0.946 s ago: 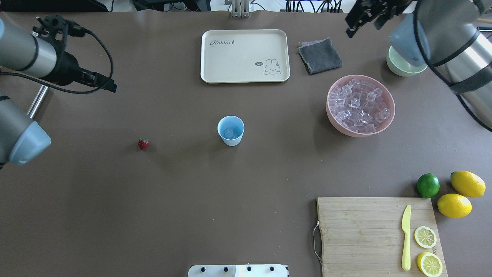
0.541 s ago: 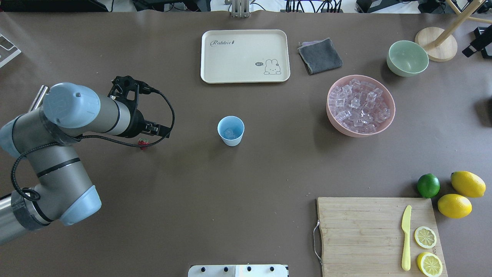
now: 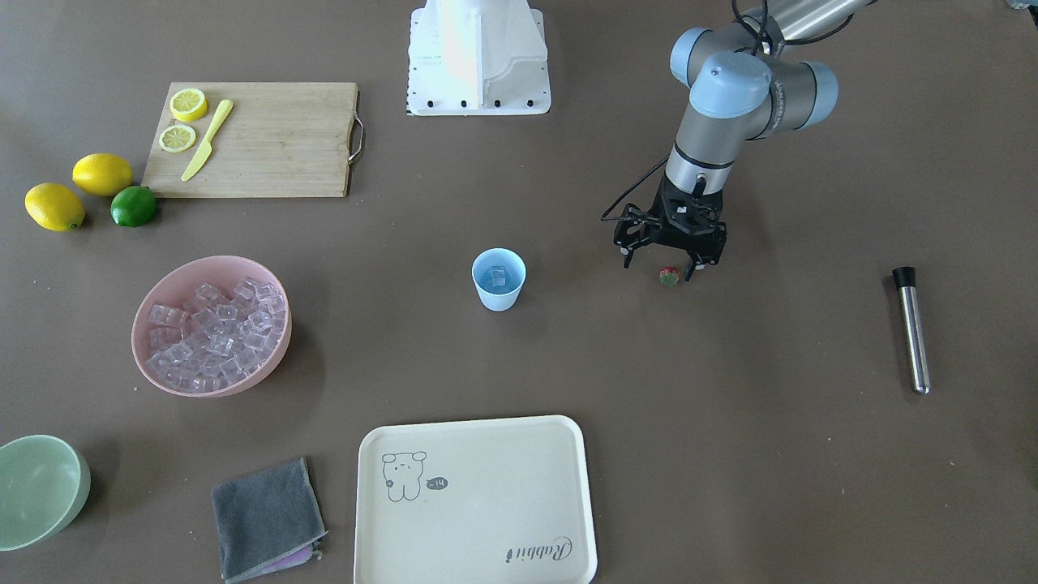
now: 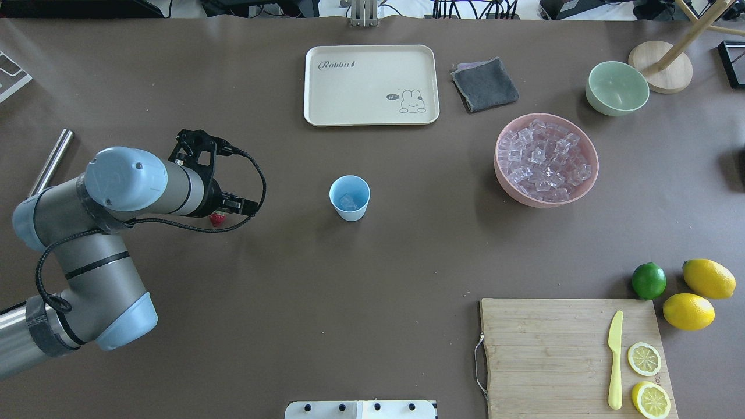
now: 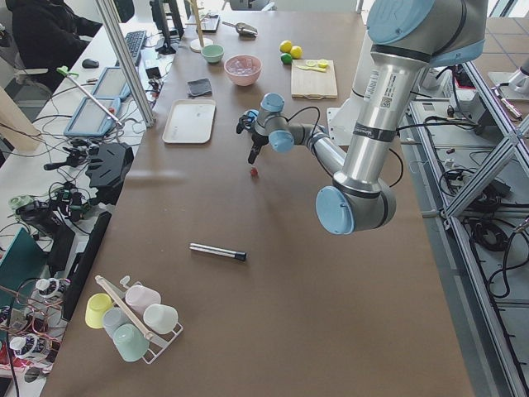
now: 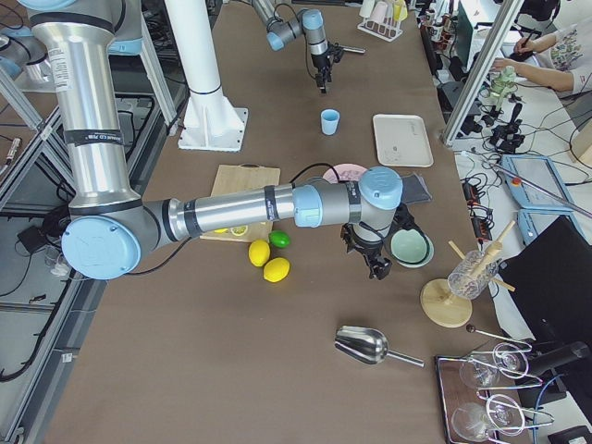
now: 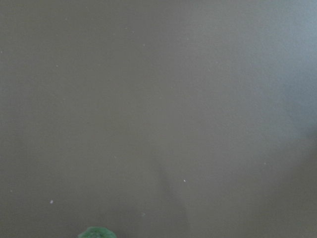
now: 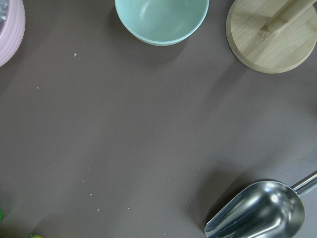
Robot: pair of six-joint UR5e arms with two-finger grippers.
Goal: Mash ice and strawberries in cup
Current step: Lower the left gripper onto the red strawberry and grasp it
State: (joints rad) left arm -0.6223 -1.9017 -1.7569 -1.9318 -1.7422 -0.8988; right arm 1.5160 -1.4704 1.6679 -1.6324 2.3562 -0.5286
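Observation:
The light-blue cup point(image 4: 349, 198) stands upright mid-table with an ice cube point(image 4: 348, 202) inside; it also shows in the front view point(image 3: 499, 280). More ice point(image 4: 544, 160) fills the pink bowl point(image 4: 591, 174). The strawberry point(image 4: 217, 219) lies on the table left of the cup, but right of it in the front view point(image 3: 668, 276). My left gripper point(image 3: 658, 268) is open, pointing down just above the strawberry, with fingers either side. The left wrist view shows only the berry's green top point(image 7: 96, 233). My right gripper point(image 6: 375, 264) shows only in the right side view; I cannot tell its state.
A steel muddler rod point(image 4: 51, 161) lies at the far left. A cream tray point(image 4: 371, 84), grey cloth point(image 4: 484, 84) and green bowl point(image 4: 617, 87) sit at the back. A cutting board point(image 4: 570, 355) with knife and lemon slices, a lime and lemons are front right. A metal scoop point(image 8: 262, 210) lies near the right gripper.
My left arm swung in from the far left and came down over the strawberry. My right arm moved out of the overhead view.

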